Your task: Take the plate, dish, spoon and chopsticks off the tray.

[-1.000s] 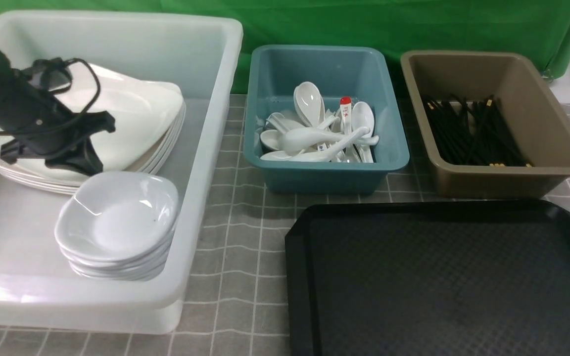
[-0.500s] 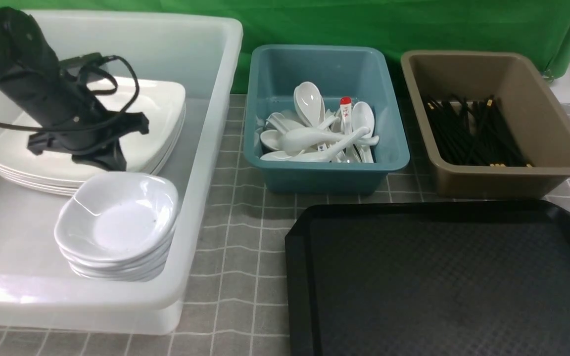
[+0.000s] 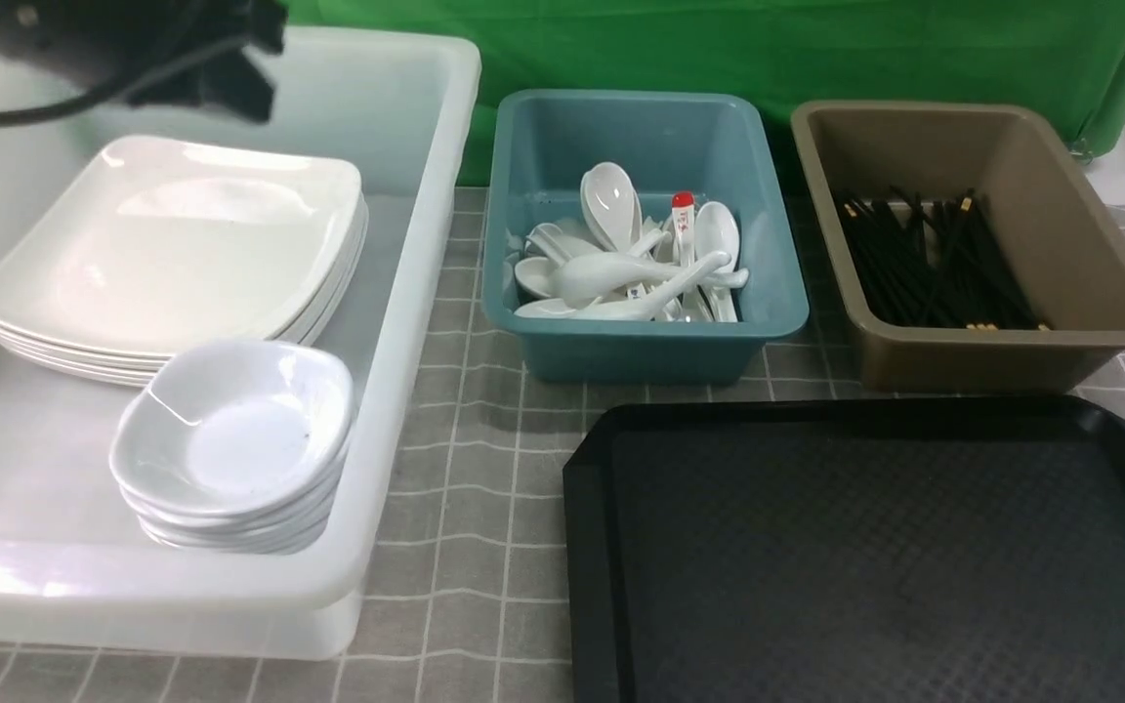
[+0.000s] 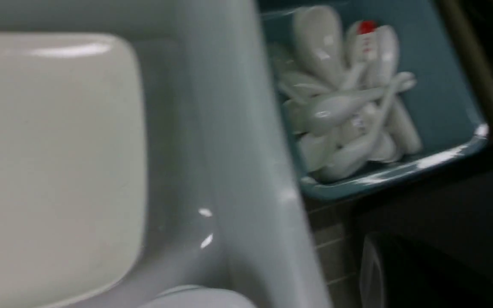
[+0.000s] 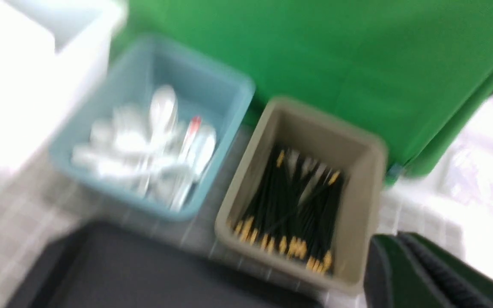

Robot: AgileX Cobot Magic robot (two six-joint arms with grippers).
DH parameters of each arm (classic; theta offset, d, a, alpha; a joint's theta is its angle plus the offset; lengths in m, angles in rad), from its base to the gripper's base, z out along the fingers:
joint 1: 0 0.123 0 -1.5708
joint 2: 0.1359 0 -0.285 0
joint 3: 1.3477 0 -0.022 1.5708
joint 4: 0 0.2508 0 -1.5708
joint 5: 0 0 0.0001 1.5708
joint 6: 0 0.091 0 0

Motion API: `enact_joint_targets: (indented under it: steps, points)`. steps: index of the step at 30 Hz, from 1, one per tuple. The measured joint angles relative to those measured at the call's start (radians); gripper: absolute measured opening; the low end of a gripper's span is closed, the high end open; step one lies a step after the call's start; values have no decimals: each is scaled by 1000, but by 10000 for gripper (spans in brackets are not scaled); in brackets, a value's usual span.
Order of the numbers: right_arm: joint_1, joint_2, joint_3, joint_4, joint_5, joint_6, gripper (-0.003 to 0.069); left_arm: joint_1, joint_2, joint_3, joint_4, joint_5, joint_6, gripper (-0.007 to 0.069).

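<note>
Now | step: clearing looks finished, tray [image 3: 875, 557] bare, plate [image 3: 172, 234] stacked upper left | left tool [image 3: 230, 83] clenched, empty; right tool clenched, unseen | next: retract, park arms.

Bare black tray [image 3: 875, 547]; plate [image 3: 172, 244] stacked in white tub [image 3: 406, 322], apparently topmost.

a staged test bench: green backdrop [image 3: 816, 49], checked cloth [image 3: 465, 469], sorting tubs [image 3: 641, 332] of tableware

A tray [image 3: 875, 547] lies nearest. Behind it sit a spoon tub [image 3: 645, 234] and, to its right, a chopstick tub [image 3: 973, 244]. A large bin [image 3: 406, 293] at left holds stacked plates [image 3: 172, 254] behind stacked dishes [image 3: 230, 439].
</note>
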Motion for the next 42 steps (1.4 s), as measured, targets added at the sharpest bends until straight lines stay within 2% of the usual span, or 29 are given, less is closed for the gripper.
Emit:
enact_joint_targets:
  steps: [4,8,14,18,23,27,31,42]
  points:
    - [-1,-258,204,-55,-189,95,31,-131,-200,111,-7,-54,6,4]
    - [-3,-565,544,-93,-441,243,31,-236,-452,344,-10,-187,-55,4]
    - [-3,-865,922,-97,-714,321,31,-256,-779,726,3,-432,-164,4]
    - [-3,-909,1093,-98,-846,358,36,-258,-968,983,7,-606,-216,4]
    - [-3,-885,1141,-97,-885,380,48,-261,-1081,1158,3,-787,-237,4]
    - [-3,-885,1141,-97,-906,388,59,-261,-1096,1207,3,-869,-240,4]
    - [-3,-885,1141,-97,-906,390,69,-261,-1096,1212,33,-878,-240,5]
    - [-3,-885,1142,-97,-906,391,106,-261,-1096,1214,232,-880,-244,4]
